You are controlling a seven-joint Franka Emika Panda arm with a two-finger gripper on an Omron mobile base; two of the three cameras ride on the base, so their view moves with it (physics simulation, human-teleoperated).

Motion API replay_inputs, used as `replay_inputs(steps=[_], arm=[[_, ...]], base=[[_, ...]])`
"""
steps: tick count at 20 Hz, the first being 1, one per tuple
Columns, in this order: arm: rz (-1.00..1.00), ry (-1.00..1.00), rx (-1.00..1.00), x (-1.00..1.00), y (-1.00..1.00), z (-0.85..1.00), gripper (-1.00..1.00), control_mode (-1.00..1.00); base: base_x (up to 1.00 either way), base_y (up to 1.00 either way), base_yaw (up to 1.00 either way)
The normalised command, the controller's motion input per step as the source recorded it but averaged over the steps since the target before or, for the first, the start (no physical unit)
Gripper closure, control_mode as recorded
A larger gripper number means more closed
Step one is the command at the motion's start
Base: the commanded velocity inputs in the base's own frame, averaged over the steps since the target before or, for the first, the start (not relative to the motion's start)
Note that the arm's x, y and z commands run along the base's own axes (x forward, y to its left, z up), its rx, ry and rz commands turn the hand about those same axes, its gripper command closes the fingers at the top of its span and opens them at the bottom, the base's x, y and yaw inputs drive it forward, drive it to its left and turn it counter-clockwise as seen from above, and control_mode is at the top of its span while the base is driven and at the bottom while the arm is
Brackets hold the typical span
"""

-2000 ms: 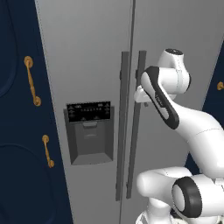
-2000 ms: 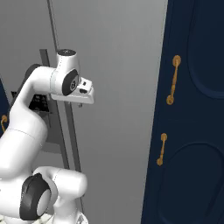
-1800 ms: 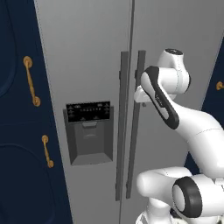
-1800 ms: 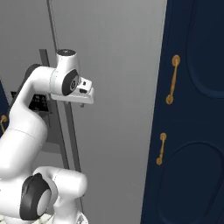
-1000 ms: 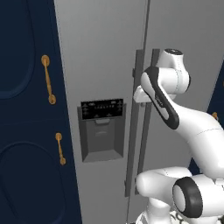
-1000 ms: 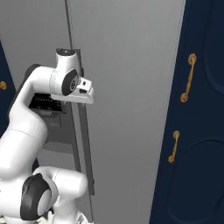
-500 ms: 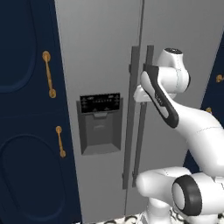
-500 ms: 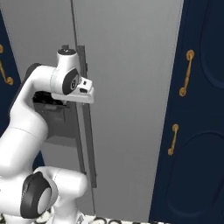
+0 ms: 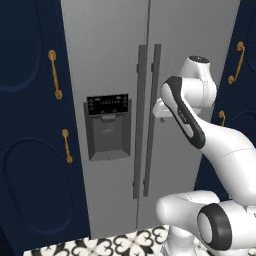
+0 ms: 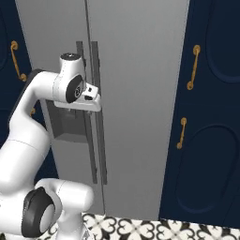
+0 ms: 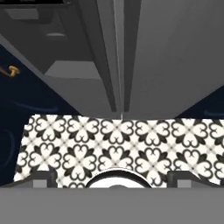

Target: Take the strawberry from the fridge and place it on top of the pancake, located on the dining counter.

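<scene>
Patterned tile floor (image 11: 109, 144), flat grey fridge (image 9: 110, 60).

No legible text, even on the fridge (image 9: 115, 60) dispenser panel (image 9: 107, 104).

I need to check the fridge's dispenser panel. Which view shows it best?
The left base view: the dispenser panel faces the camera, unobstructed. In the right base view the arm covers most of it. The hand view catches its underside at the top edge.
</scene>
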Motion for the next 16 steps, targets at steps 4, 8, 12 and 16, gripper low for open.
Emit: replay_inputs(steps=[4, 8, 12, 16], arm=[[0.00, 0.00, 0.00, 0.00, 0.00, 0.00, -1.00, 1.00], [0.00, 0.00, 0.00, 0.00, 0.00, 0.00, -1.00, 1.00], [0.00, 0.00, 0.00, 0.00, 0.00, 0.00, -1.00, 1.00], [0.00, 0.00, 0.00, 0.00, 0.00, 0.00, -1.00, 1.00]], base=[[-0.01, 0.34, -0.01], [-0.02, 0.23, 0.00], [-0.26, 0.00, 0.00], [-0.34, 0.00, -0.03]])
